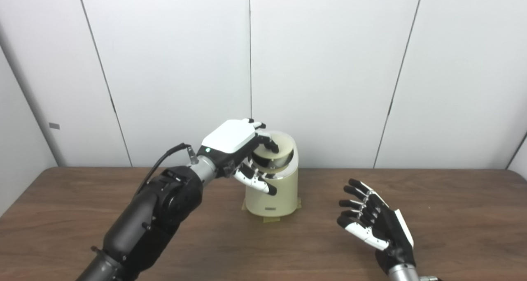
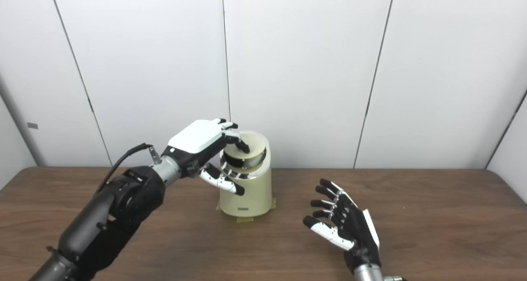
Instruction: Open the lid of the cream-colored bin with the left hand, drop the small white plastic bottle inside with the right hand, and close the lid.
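The cream-colored bin [image 1: 272, 195] stands upright on the table [image 1: 82, 198], near its back edge and a little left of centre. Its round lid [image 1: 281, 147] is tilted, with a dark gap into the bin showing under its raised near edge. My left hand [image 1: 230, 139] lies over the bin's top, fingers curled over the lid's left side and thumb hanging in front of the chrome rim. To the right of the bin my right hand [image 1: 372, 222] hovers open and empty, palm turned toward the bin. I see no small white bottle in either view.
Strips of tape [image 1: 271, 219] stick out from under the bin's base. White wall panels [image 1: 329, 67] rise directly behind the table. My left forearm [image 1: 156, 215] crosses the table's left half, with a black cable [image 1: 162, 159] looping above the wrist.
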Motion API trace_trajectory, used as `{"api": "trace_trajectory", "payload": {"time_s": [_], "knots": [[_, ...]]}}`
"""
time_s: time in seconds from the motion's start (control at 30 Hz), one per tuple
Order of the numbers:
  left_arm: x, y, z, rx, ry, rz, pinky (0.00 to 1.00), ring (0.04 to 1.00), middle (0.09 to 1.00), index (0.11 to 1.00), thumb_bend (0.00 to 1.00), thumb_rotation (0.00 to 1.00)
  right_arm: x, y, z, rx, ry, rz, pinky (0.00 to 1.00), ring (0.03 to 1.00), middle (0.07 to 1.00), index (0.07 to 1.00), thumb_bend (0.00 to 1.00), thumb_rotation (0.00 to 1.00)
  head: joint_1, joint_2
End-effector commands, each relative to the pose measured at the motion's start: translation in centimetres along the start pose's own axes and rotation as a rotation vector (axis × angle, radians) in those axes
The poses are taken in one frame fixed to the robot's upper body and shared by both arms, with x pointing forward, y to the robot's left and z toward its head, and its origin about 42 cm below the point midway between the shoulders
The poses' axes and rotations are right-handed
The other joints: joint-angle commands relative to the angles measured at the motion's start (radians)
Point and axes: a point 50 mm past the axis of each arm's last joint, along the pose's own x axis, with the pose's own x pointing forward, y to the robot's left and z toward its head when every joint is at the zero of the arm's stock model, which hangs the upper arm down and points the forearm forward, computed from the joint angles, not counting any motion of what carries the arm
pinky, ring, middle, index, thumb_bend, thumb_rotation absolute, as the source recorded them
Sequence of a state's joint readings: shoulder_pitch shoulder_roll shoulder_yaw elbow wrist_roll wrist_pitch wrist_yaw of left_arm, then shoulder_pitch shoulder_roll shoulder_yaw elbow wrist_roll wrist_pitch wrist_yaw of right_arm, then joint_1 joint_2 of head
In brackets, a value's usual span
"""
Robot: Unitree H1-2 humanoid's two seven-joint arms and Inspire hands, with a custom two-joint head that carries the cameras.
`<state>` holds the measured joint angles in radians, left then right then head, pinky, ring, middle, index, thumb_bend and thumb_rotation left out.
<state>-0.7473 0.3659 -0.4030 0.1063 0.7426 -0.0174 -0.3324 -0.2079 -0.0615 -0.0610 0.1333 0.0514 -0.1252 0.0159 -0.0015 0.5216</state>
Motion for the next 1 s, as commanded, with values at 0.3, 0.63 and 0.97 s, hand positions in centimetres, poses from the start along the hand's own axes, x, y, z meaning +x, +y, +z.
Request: {"api": "trace_trajectory", "payload": {"time_s": [0.3,0.63,0.97], "knots": [[0.0,0.3,0.6,0.143,0.016,-0.072,1.00,0.986,0.785,0.775,1.00,0.43,1.4,0.4,2.7,0.009,-0.096,0.004,0.58,0.683,0.793,0.801,0.93,0.33,-0.003,0.015],[-0.1,-2.8,1.2,0.229,0.052,-0.180,1.00,1.000,0.924,0.926,1.00,0.43,1.2,0.6,3.1,0.004,-0.093,0.002,0.59,0.683,0.793,0.801,0.94,0.35,-0.006,0.021],[-1.6,-1.2,1.5,0.113,0.014,-0.007,1.00,1.000,0.872,0.886,0.97,0.45,1.1,0.3,3.0,0.005,-0.096,-0.001,0.58,0.679,0.794,0.801,0.92,0.34,-0.006,0.022]]}}
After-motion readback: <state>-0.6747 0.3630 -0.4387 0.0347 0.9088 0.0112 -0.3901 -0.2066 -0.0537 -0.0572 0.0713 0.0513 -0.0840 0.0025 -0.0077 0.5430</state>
